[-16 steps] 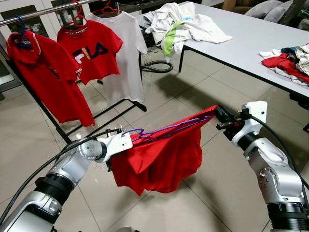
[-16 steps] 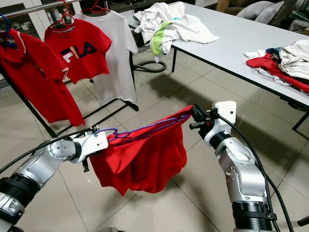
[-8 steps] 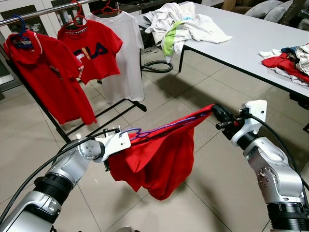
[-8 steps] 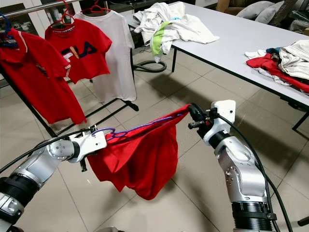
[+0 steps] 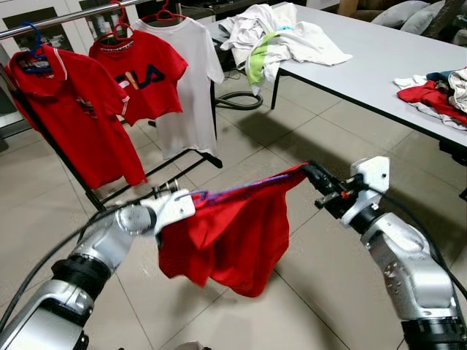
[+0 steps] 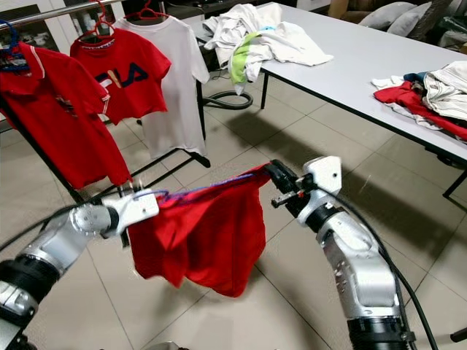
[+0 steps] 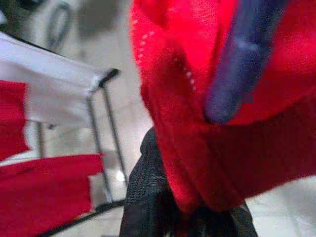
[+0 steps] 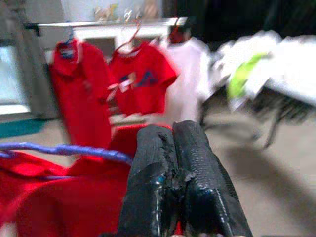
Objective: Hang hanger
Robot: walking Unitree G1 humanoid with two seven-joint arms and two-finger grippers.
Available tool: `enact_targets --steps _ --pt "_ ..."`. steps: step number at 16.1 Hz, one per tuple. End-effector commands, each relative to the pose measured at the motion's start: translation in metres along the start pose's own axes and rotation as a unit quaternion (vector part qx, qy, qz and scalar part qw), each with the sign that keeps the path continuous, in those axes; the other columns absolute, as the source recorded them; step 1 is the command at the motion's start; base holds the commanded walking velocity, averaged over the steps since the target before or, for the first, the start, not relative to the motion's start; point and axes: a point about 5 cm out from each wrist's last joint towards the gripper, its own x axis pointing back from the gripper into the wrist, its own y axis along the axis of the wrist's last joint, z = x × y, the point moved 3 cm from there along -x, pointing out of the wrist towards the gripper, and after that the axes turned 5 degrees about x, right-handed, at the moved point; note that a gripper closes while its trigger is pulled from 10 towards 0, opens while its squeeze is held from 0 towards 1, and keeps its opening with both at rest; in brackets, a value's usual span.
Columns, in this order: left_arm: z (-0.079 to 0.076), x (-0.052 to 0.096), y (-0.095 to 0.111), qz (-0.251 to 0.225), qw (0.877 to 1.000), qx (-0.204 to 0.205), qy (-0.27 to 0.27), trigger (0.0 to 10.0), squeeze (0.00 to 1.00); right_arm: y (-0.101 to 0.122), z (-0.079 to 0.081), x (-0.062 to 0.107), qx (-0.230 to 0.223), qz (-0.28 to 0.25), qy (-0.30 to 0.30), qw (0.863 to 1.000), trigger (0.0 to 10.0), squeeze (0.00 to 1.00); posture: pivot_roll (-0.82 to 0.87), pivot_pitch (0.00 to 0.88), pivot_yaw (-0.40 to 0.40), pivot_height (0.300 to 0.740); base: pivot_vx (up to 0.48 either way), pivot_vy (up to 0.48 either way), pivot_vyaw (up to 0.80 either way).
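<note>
Purple hanger (image 5: 241, 192) with red shirt (image 5: 226, 237) spans frame centre, above the floor. Left gripper (image 5: 191, 197) pinches the shirt's fabric, right gripper (image 5: 306, 172) is clamped on the shirt's shoulder. Clothes rack (image 5: 73, 14) upper left, table (image 5: 379, 58) upper right.

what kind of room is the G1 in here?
Probably a laundry or clothes-sorting area of an indoor space. A garment rack holds hung T-shirts, a grey table carries loose piles of clothes, and the floor is tiled.
</note>
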Motion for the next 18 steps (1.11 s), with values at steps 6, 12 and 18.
enact_targets --steps 6,12,18 --pt "0.024 0.003 0.009 -0.025 0.998 -0.014 0.053 0.0 0.00 0.020 0.028 -0.005 0.143 -0.079 0.018 0.986 0.0 0.00 -0.07 0.000 0.078 0.740 0.000 0.000 0.00" --pt "0.029 0.010 0.035 -0.150 0.978 0.143 0.009 0.0 0.00 -0.025 0.046 0.011 0.046 0.026 0.075 0.996 10.0 1.00 -0.06 0.000 0.071 0.740 0.000 0.000 0.00" --pt "0.062 0.066 0.090 -0.327 0.924 0.139 -0.139 0.0 0.00 -0.024 0.070 0.023 0.069 0.023 0.220 0.973 10.0 1.00 -0.06 0.000 0.072 0.740 0.000 0.000 0.00"
